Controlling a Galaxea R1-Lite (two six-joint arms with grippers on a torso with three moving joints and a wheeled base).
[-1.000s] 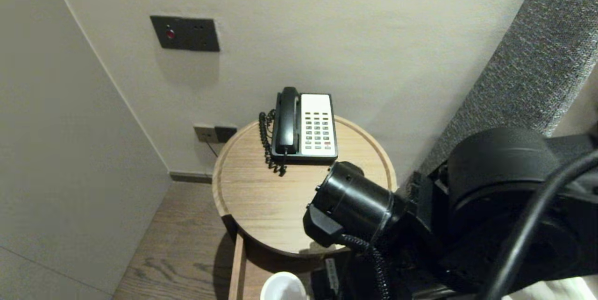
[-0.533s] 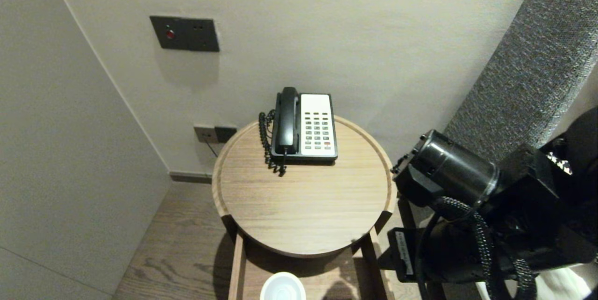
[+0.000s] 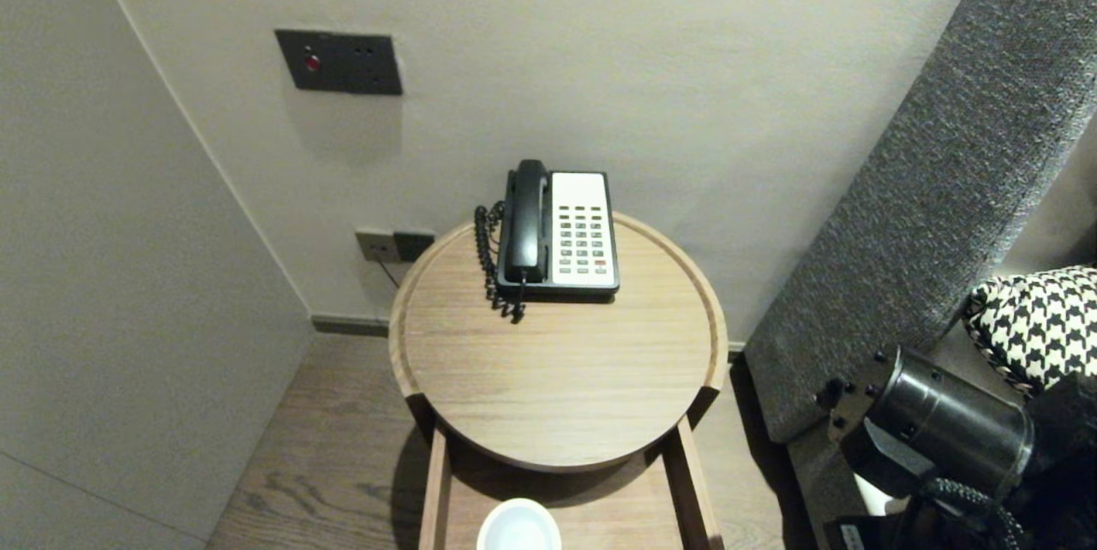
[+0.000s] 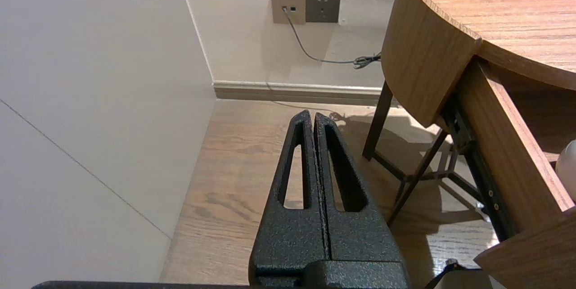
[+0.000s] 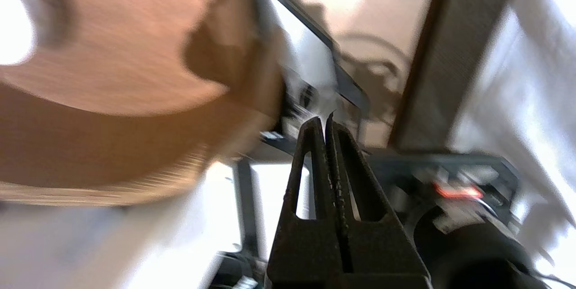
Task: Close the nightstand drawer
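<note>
A black and white desk telephone (image 3: 561, 230) with its handset on the cradle sits at the back of a round wooden side table (image 3: 548, 387). Low at the right of the head view, beside the table, is my right arm (image 3: 934, 430); its fingers are hidden there. The right wrist view shows my right gripper (image 5: 323, 120) shut and empty, below the table's rim (image 5: 135, 145). My left gripper (image 4: 312, 115) is parked low over the wooden floor, left of the table, shut with nothing in it.
A white cup (image 3: 518, 526) sits in the open drawer (image 3: 437, 490) under the tabletop. Wall sockets (image 4: 306, 6) with a cable are behind the table. A grey upholstered headboard (image 3: 943, 182) and a houndstooth cushion (image 3: 1033, 319) stand at the right.
My right arm has drawn back from over the table's front to low at the right, beside the headboard. The telephone has not moved.
</note>
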